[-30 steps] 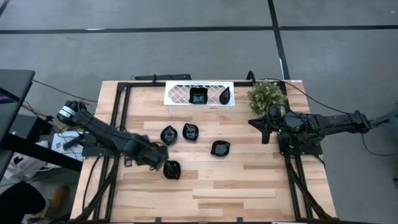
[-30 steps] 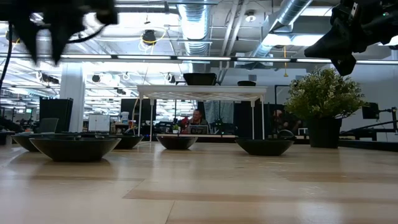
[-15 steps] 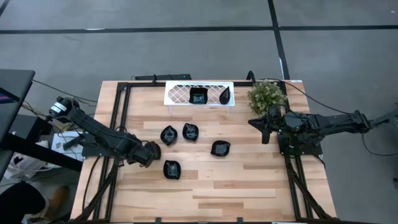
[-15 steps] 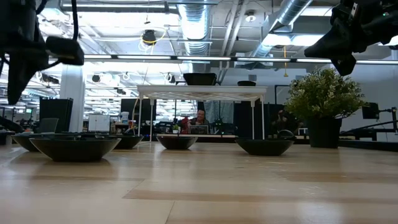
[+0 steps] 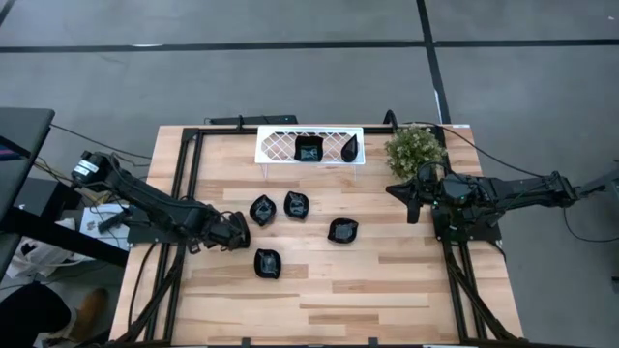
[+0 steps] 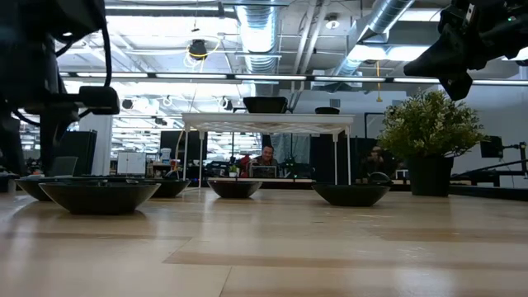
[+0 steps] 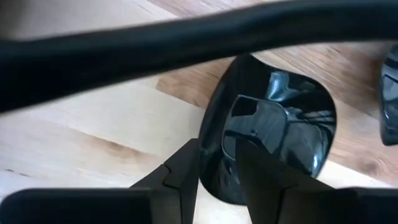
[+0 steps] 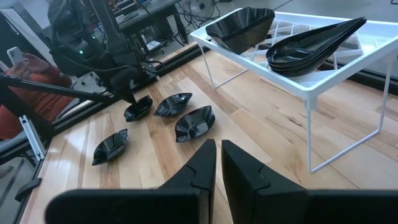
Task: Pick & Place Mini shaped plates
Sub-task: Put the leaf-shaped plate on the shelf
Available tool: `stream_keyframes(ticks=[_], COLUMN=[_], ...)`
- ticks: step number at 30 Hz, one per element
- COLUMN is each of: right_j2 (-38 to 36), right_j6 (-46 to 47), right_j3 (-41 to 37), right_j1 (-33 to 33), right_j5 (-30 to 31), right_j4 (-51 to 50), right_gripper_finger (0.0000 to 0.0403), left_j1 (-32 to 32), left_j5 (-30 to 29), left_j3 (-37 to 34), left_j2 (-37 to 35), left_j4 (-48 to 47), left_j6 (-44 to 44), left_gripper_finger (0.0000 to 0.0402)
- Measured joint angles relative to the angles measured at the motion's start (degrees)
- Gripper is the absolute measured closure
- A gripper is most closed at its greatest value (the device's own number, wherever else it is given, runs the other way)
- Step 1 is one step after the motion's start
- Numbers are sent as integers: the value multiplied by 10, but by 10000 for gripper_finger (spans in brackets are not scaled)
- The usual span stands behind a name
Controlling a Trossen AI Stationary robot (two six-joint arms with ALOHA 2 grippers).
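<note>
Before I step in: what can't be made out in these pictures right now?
- Left gripper in the left wrist view: its jaws straddle a teardrop plate's rim, but whether they pinch it is unclear.
- High view: the same gripper is a dark mass; jaws too small to read.
- Low view: the plates show edge-on only, shapes unreadable.
- Tray in the right wrist view: back corner of the near end cut off.
</note>
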Motion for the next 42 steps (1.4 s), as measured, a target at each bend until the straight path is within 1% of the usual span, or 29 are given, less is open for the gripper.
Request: stream_keyframes(ticks=[11, 14, 21, 38, 42], right_j2=[0, 0, 0, 0, 0], right_j6=[0, 0, 0, 0, 0], right_j3=[0, 0, 0, 0, 0], right_j1=[0, 0, 0, 0, 0], right_j5=[0, 0, 0, 0, 0], right_j4=[0, 0, 0, 0, 0], right_gripper_finger=[381, 381, 381, 381, 381], left_j1=[2, 2, 2, 2, 2], left_j5=[11, 11, 11, 4, 5], left_j3=[-10, -23, -46, -69, -70], left_j2=[0, 0, 0, 0, 0], left_j4=[7, 10, 59, 76, 78], left_j6=[1, 1, 1, 2, 3], left_gripper_finger=[295, 295, 295, 296, 305])
